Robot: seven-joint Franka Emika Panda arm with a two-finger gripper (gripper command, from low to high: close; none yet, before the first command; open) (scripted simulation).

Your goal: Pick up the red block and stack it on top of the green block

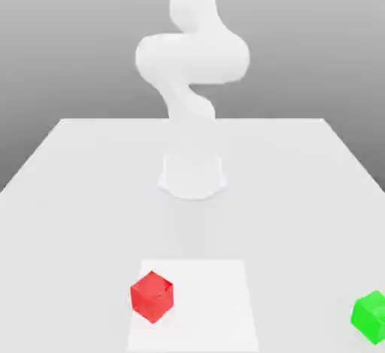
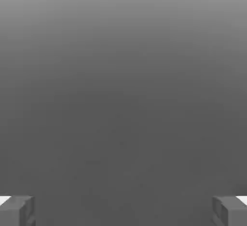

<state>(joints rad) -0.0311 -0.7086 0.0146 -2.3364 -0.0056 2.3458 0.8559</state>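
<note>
On the table (image 1: 75, 193), red block (image 1: 152, 296), green block (image 1: 371, 316) (well apart), jaws spread.

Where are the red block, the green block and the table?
red block (image 1: 152, 296), exterior view, front face.
green block (image 1: 370, 317), exterior view, visible front face.
table (image 1: 90, 186), exterior view, bare top surface.

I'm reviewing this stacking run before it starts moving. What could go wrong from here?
1. The red block sits turned at an angle on the table, so the open gripper may close on its corners and twist it unless the wrist lines up.
2. The green block lies far toward the exterior view's right, cut by the frame edge; the carry is long and placement may be hard to check.
3. Both blocks are equally small, so a slightly off-centre release could topple the stack.
</note>
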